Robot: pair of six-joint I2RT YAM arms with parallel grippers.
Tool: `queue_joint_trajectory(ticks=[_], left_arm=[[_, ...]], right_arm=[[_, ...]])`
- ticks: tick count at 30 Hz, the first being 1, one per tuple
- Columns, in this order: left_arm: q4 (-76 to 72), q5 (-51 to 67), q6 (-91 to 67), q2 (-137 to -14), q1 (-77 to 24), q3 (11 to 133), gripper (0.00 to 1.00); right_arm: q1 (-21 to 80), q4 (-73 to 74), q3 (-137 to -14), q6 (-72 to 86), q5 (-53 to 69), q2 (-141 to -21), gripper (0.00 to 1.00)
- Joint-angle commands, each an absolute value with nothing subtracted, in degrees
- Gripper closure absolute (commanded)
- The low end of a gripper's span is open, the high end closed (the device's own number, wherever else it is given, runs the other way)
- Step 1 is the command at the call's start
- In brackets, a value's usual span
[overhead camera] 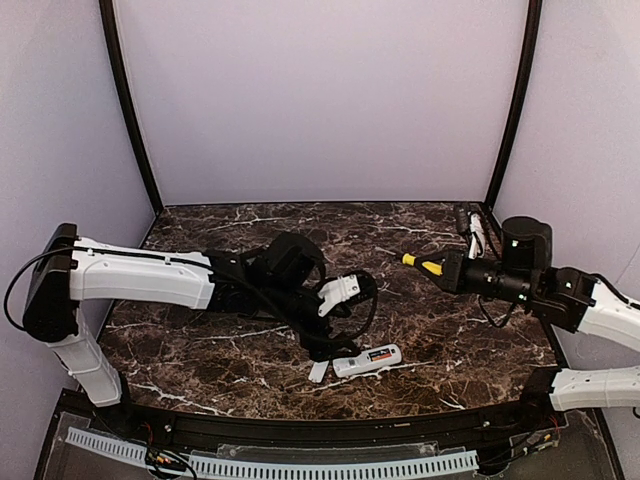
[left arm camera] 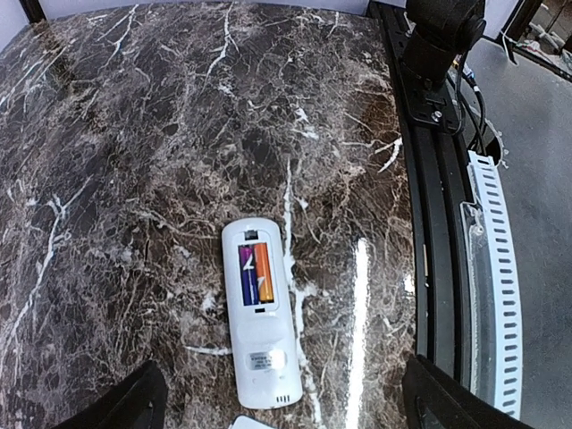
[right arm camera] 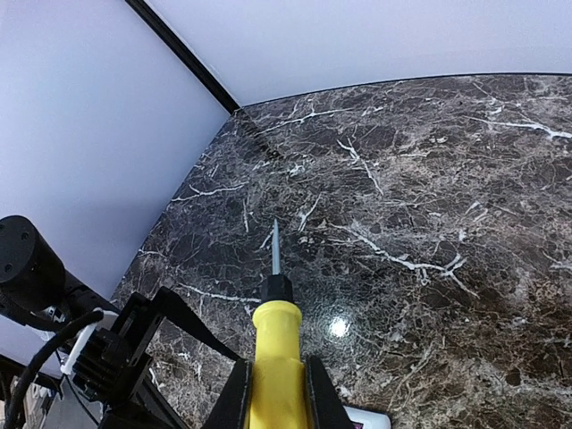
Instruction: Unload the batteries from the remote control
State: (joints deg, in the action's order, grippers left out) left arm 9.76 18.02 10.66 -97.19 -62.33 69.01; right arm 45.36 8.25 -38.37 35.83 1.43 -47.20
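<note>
The white remote control [left arm camera: 260,335] lies back-up on the marble table, its battery recess open. Two batteries [left arm camera: 256,273], one purple and one orange, sit side by side in the recess. In the top view the remote [overhead camera: 367,361] lies near the front edge, with the batteries [overhead camera: 380,354] showing as a reddish patch. My left gripper [left arm camera: 284,380] is open and empty, hovering above the remote with its fingers [left arm camera: 125,404] wide on either side. My right gripper [right arm camera: 279,380] is shut on a yellow-handled screwdriver [right arm camera: 278,344], held in the air at the right, away from the remote [right arm camera: 366,417].
A small white cover piece [overhead camera: 318,371] lies just left of the remote; its corner shows in the left wrist view [left arm camera: 250,422]. The table's black front rail [left arm camera: 438,223] runs close to the remote. Cables [overhead camera: 472,228] sit at the front left and front right corners.
</note>
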Motion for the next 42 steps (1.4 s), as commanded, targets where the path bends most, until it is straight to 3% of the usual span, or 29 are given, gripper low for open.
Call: queue_joint_trajectory(ticks=[1,7,13,34,39,42], left_arm=[[-2.8,18.4,8.3,-96.0,-62.4,60.0,0.08],[-20.5,18.7,7.3,-98.9,-62.4,52.2,0.11],[-27.1,18.0,6.4,-102.4,-62.5,50.1,0.15],[-30.3,12.9,7.6,-112.6,-64.5,52.2,0.27],[-29.7,12.1,8.0,-114.4,-64.5,53.5,0.32],[-29.4,12.2,8.2,-115.1,-64.5,54.1,0.41]], right_arm=[[45.3,8.1,-37.6,34.7,0.4,-45.9,1.0],[45.3,9.3,-37.4,34.4,0.2,-44.6,1.0],[45.3,9.4,-36.8,34.4,0.2,-44.7,1.0],[45.3,11.0,-36.7,33.0,-2.0,-44.8,1.0],[45.3,12.3,-37.5,32.1,-2.7,-44.3,1.0],[45.3,13.0,-37.9,31.6,-3.1,-43.9,1.0]])
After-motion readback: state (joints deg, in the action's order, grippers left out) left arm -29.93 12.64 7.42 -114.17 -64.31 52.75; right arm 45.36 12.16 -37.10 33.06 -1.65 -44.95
